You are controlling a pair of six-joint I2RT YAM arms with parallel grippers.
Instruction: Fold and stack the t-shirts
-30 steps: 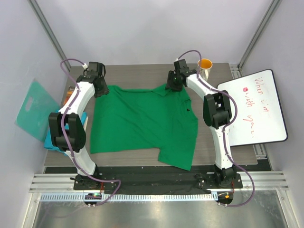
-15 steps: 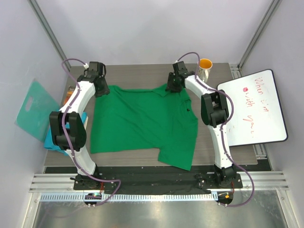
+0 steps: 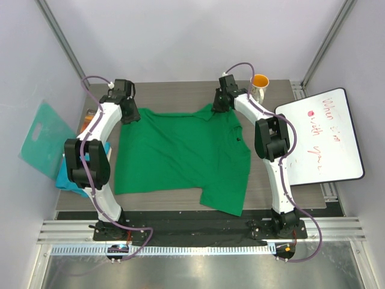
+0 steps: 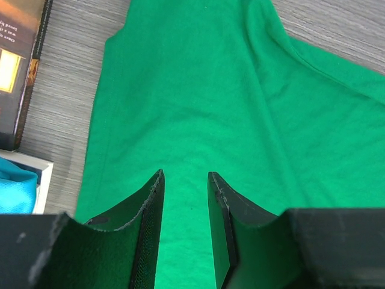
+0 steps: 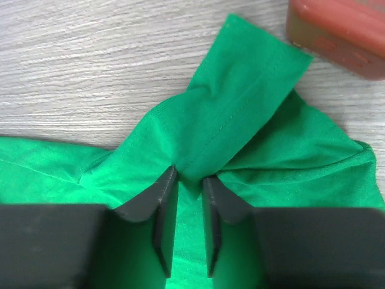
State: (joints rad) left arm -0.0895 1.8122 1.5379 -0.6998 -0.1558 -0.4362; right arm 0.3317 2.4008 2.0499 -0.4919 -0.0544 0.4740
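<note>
Top view: a grey wood-grain table inside pale walls carries a bright green cloth t-shirt spread flat across its middle. Bare board shows along the far edge and right side, and a teal-blue cloth t-shirt is bunched at the left edge. Left wrist view: the left gripper stands over the green shirt's far left part with its fingers narrowly parted; it holds nothing. Right wrist view: the right gripper pinches a raised fold at the green shirt's far edge, with a red-brown box near.
</note>
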